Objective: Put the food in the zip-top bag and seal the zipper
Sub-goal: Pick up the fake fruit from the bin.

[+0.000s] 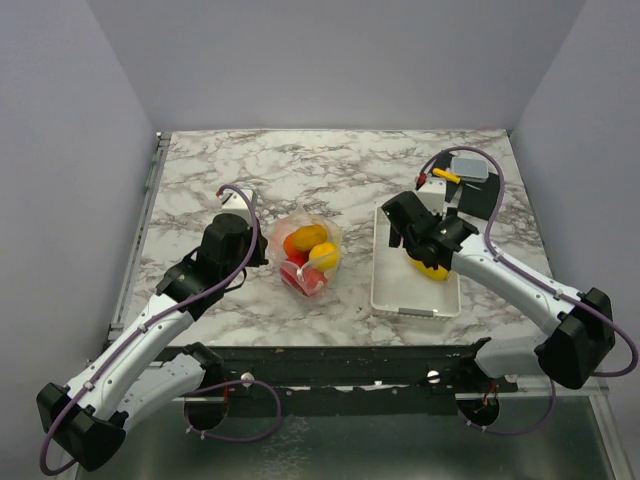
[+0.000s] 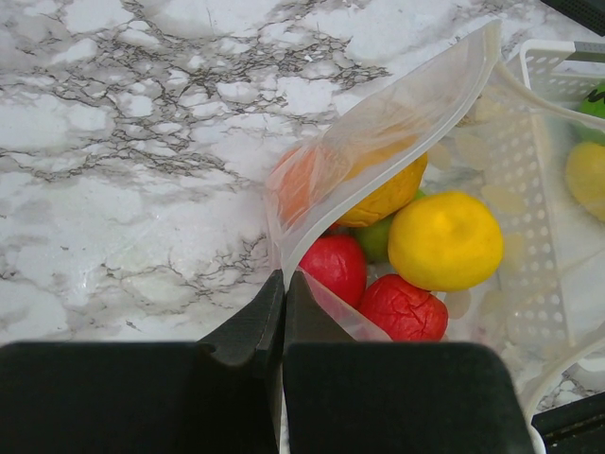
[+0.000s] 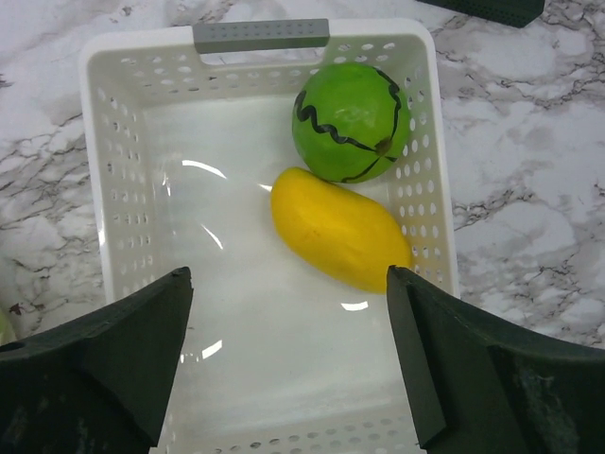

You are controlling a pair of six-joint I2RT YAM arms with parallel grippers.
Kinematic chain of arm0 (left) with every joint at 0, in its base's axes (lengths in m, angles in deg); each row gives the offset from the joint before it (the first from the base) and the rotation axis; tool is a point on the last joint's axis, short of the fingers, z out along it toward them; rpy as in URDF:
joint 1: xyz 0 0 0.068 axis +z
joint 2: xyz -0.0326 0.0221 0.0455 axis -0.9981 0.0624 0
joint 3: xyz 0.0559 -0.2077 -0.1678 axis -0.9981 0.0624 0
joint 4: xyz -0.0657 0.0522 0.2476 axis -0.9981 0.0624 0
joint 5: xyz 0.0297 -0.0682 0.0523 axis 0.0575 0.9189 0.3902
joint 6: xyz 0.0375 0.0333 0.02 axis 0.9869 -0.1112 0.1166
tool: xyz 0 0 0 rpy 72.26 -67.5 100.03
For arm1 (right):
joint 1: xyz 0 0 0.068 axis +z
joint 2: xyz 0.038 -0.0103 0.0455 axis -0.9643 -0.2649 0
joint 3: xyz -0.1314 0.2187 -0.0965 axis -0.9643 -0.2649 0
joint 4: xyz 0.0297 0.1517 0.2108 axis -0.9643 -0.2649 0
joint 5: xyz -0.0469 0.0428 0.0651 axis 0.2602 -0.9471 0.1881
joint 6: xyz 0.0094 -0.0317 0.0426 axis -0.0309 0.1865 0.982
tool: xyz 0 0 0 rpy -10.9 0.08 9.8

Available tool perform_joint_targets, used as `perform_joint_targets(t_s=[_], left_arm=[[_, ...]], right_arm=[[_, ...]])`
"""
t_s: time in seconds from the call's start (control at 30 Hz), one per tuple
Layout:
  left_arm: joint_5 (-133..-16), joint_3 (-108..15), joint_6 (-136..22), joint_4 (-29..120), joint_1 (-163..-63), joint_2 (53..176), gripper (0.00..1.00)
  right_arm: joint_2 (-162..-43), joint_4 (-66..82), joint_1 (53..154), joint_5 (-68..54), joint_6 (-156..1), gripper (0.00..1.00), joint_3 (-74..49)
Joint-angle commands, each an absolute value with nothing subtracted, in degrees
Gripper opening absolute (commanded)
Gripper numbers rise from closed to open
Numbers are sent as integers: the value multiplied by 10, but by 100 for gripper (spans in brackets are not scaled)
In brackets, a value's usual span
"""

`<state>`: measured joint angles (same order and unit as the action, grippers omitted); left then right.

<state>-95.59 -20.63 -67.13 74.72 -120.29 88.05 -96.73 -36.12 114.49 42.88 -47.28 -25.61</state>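
The clear zip-top bag point(image 1: 308, 256) lies on the marble table's middle, holding red, orange and yellow toy food. In the left wrist view the bag point(image 2: 378, 142) holds two red pieces point(image 2: 402, 307), two yellow ones point(image 2: 444, 241), an orange one and a green one; its pale zipper strip point(image 2: 416, 99) gapes open. My left gripper point(image 2: 284, 282) is shut on the bag's mouth edge at its left end point(image 1: 264, 246). My right gripper point(image 3: 290, 284) is open and empty above the white basket point(image 3: 118, 189), where a green ball point(image 3: 350, 121) and a yellow mango point(image 3: 340, 229) lie.
The white slotted basket point(image 1: 388, 290) stands right of the bag, under my right gripper point(image 1: 400, 228). A grey box point(image 1: 468, 167) with a small yellow thing beside it sits at the back right. Walls close off the table on three sides.
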Motion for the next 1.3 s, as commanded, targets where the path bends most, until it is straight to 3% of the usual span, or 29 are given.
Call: perform_joint_targets(t_s=[0.0,0.13,0.73,1.27], left_arm=[[-943,-200,-666,742,-1202,874,0],[-943,-200,-666,742,-1202,875,0],[-944,-199,-664,742,-1202,878,0],[-942,-201,-663,742,-1201,885,0]], right_arm=[[-987,-329,1120,439,-491,94,-257],[-1007,-312,1097,434,-509,100,-251],[-1106,-244,989,372,-544,100,-222],[-1178,-218,960,366,-535,100,-214]])
